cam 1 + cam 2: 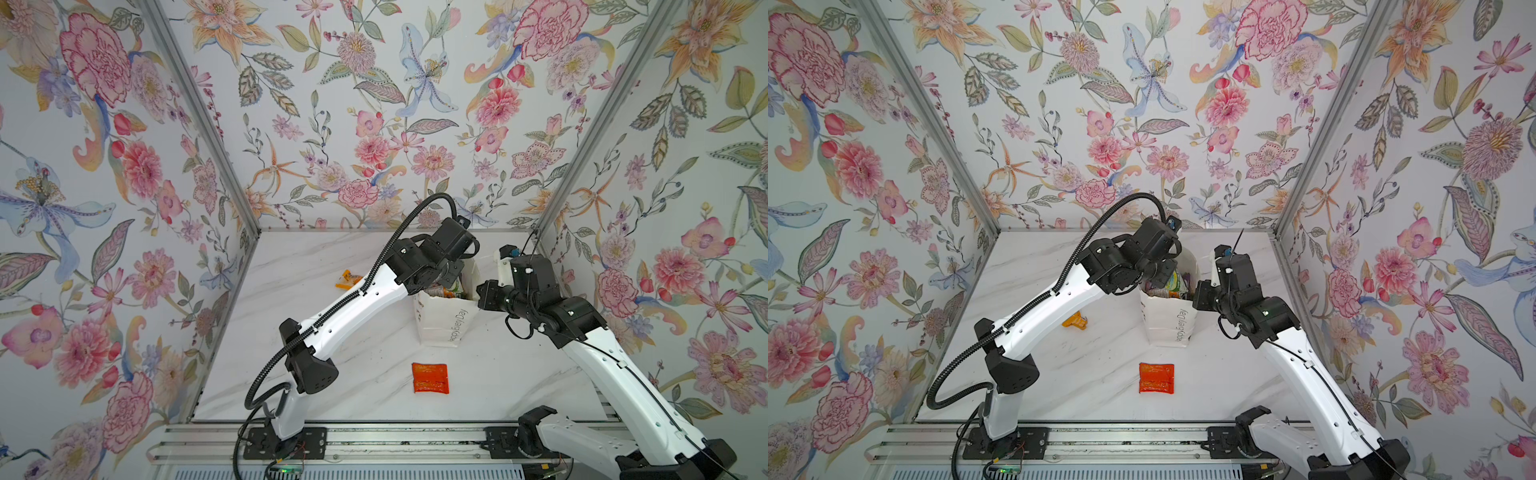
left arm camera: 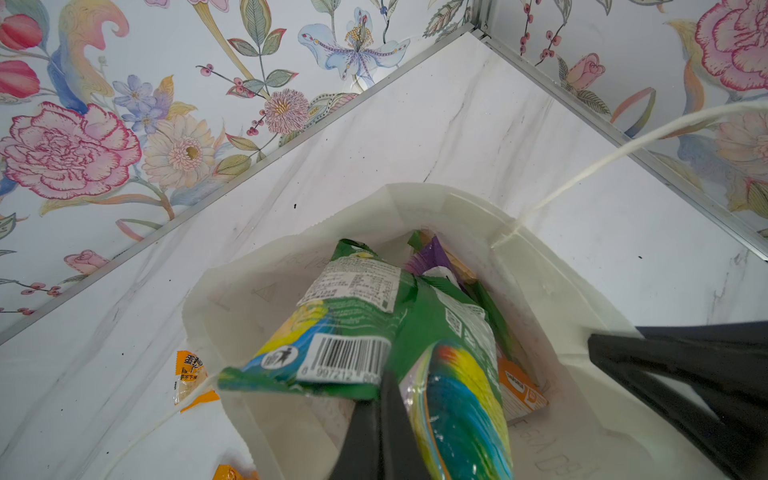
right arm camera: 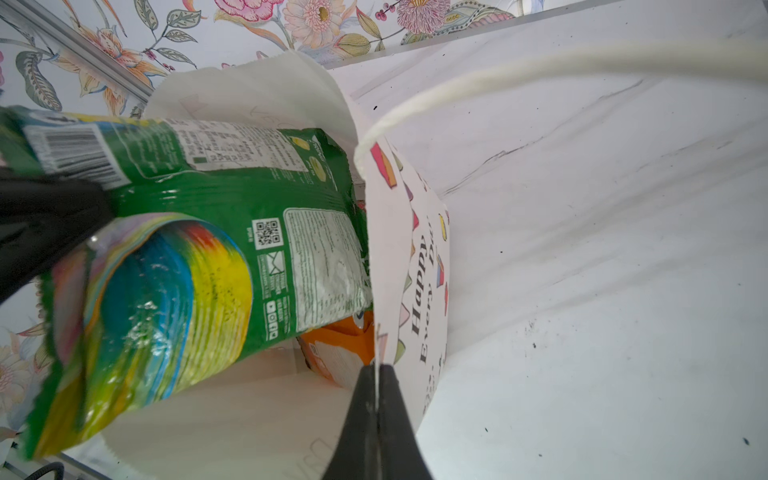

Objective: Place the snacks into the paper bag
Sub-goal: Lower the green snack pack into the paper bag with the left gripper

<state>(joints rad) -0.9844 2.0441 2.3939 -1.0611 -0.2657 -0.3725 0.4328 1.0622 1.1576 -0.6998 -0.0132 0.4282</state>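
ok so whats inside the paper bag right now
A green barcode packet and a rainbow-printed packet fill the paper bag's mouth; a purple packet and an orange packet show beneath. These cover the bag's bottom and anything under them.

The left arm [image 1: 353, 307] is seen stretched across to the paper bag [image 1: 442, 328], with its wrist bent down over the bag's mouth. The left tool [image 2: 384, 386] is clamped tight on the edge of a green packet [image 2: 457, 415] just inside the bag. The right arm [image 1: 602, 361] is folded in from the bag's right side. The right tool [image 3: 376, 382] is pinched on the bag's rim.
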